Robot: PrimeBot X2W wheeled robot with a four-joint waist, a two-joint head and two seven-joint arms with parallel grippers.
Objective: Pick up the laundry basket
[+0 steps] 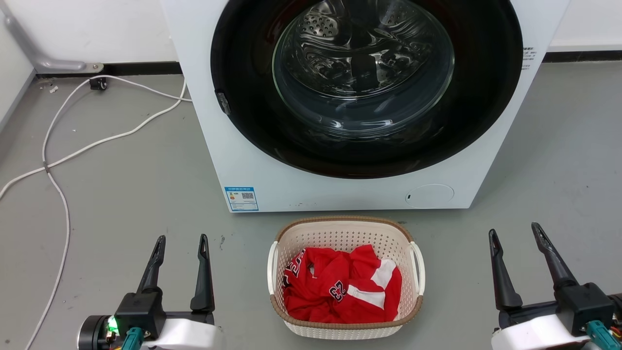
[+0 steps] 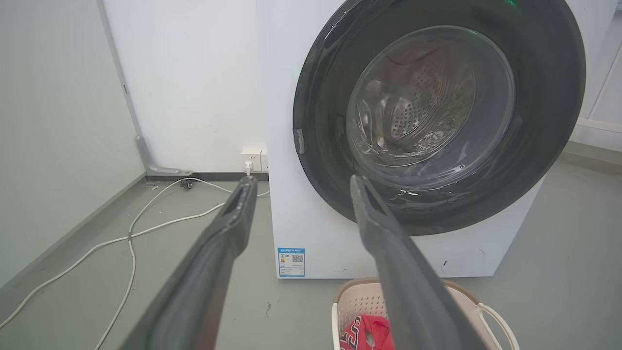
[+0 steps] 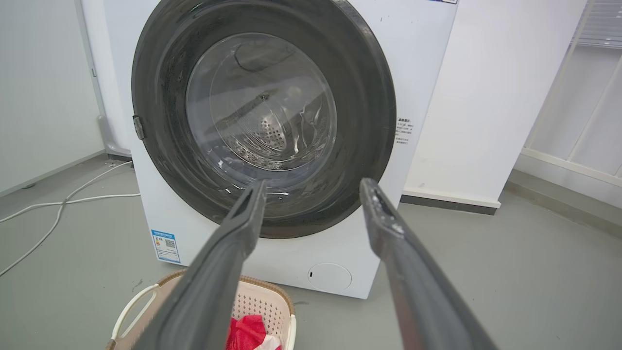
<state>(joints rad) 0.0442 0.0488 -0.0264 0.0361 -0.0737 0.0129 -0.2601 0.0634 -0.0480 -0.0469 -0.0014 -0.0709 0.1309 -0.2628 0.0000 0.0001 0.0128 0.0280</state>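
- Left hand [image 1: 182,238] and right hand [image 1: 513,228] both released, flanking the laundry basket [image 1: 340,236], well apart from it.
- Close one on each white handle [image 1: 419,266]; lift level, or your red shirt [image 1: 335,289] spills.

light: bright, even, diffuse | shadows: soft, faint on floor [image 1: 146,204] around basket [image 1: 342,219] | glare: pale reflections in door glass [image 1: 362,73] | focus: head view sharp; wrist-view fingers [image 2: 209,272] blurred close up | distortion: wrist views wide-angle, verticals lean
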